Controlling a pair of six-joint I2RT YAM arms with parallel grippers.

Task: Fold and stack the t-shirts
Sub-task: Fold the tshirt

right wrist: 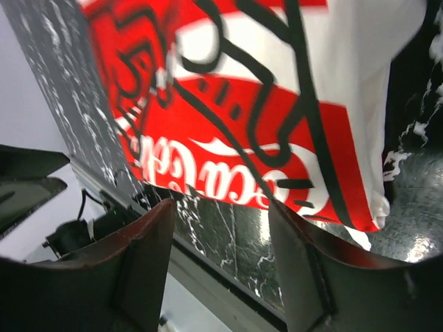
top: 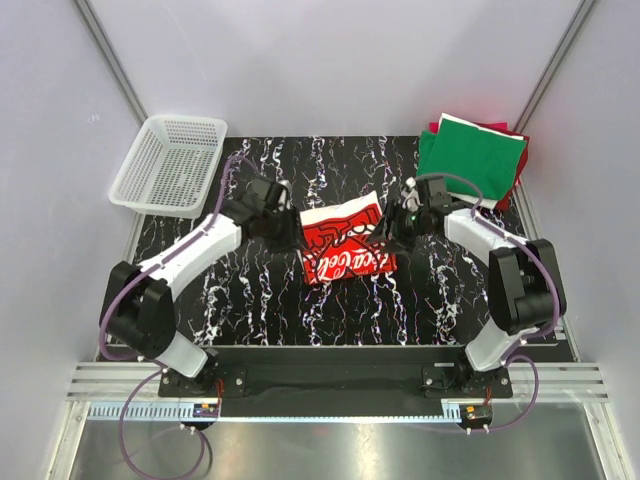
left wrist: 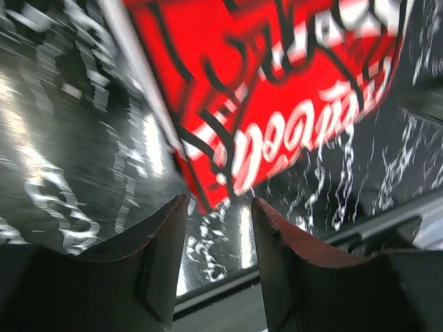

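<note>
The cream-white t-shirt with the large red Coca-Cola-style print (top: pixel 345 240) lies folded in the middle of the black marbled table. It also shows in the left wrist view (left wrist: pixel 277 90) and the right wrist view (right wrist: pixel 256 124). My left gripper (top: pixel 288 222) hovers at the shirt's left edge, open and empty (left wrist: pixel 218 207). My right gripper (top: pixel 398 222) hovers at the shirt's right edge, open and empty (right wrist: pixel 221 207). A stack of folded shirts with a green one (top: pixel 472 155) on top and a red one (top: pixel 505 140) under it lies at the back right.
A white plastic mesh basket (top: pixel 170 165) stands at the back left, partly off the table. White walls close in the back and sides. The metal rail with both arm bases (top: pixel 330 380) runs along the near edge.
</note>
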